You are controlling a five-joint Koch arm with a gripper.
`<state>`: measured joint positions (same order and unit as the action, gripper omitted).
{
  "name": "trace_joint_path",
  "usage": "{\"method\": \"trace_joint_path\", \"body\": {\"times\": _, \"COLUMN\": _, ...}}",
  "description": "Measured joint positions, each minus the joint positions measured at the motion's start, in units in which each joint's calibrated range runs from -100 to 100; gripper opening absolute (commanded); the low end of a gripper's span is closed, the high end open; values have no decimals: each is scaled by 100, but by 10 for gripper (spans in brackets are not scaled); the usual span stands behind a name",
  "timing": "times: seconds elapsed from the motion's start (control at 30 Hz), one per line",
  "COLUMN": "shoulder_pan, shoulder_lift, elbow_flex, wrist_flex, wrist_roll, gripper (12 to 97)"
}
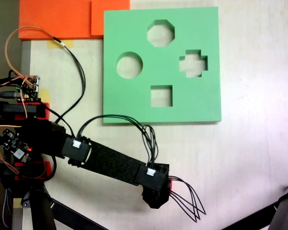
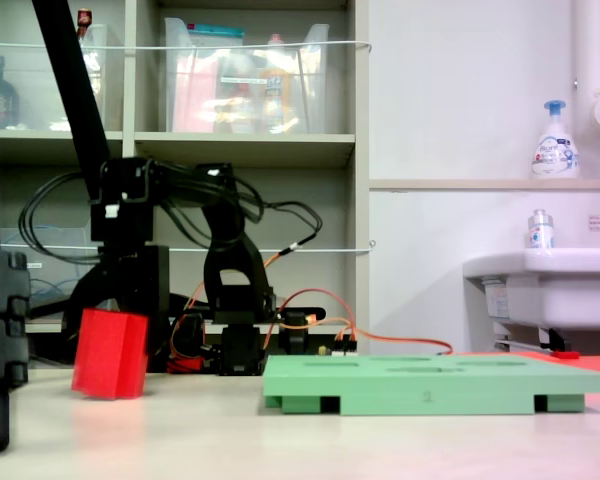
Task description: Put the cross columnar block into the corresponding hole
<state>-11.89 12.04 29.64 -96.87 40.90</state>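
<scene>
In the low side-on fixed view the jaws (image 2: pixel 115 325) come down over the red block (image 2: pixel 110 353) at the left of the frame. Dark fingers flank its top, but whether they clench it or merely straddle it cannot be told. The block is matte foam with a ridged, stepped face. It tilts a little, its lower left corner raised.

In the top-down fixed view the arm (image 1: pixel 113 163) reaches from the left edge toward the lower middle, and its black wrist housing (image 1: pixel 156 188) covers the block. A fan of thin black wires (image 1: pixel 189 201) loops out to the right of it.

The green board (image 1: pixel 134 103), a thick square foam slab with crisp edges, lies well apart from the wrist in the upper middle. Bare pale bench runs between them and down the whole right side. The board has four cutouts. The cross hole (image 1: pixel 193 54) is nearest the board's right edge. The others are an octagon (image 1: pixel 161 21) at top, a circle (image 1: pixel 129 53) at left and a square (image 1: pixel 162 86) near the lower edge. Orange foam sheets (image 1: pixel 57 19) touch the board's upper left corner.
</scene>
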Motion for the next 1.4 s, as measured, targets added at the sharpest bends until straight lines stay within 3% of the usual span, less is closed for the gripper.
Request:
{"method": "trace_joint_path", "body": {"times": 0.2, "shoulder_pan": 5, "shoulder_lift": -219, "elbow_flex": 196, "wrist_flex": 0, "wrist_roll": 0, "gripper": 380}}
{"method": "trace_joint_path", "body": {"times": 0.33, "shoulder_pan": 49, "shoulder_lift": -739, "elbow_flex": 186, "wrist_flex": -29, "wrist_roll": 0, "gripper": 311}}
{"method": "trace_joint_path", "body": {"times": 0.8, "shoulder_pan": 581, "shoulder_lift": -3488, "elbow_flex": 127, "wrist_flex": -59, "wrist_roll": 435, "gripper": 311}}
{"method": "trace_joint_path", "body": {"times": 1.07, "shoulder_pan": 1514, "shoulder_lift": -4706, "elbow_flex": 137, "wrist_flex": -137, "wrist_roll": 1455, "gripper": 311}}
{"method": "trace_joint_path", "body": {"times": 1.23, "shoulder_pan": 2349, "shoulder_lift": -4679, "elbow_flex": 127, "wrist_flex": -137, "wrist_roll": 2242, "gripper": 314}}
{"method": "trace_joint_path", "body": {"times": 1.4, "shoulder_pan": 2701, "shoulder_lift": -4227, "elbow_flex": 127, "wrist_flex": -137, "wrist_roll": 2320, "gripper": 314}}
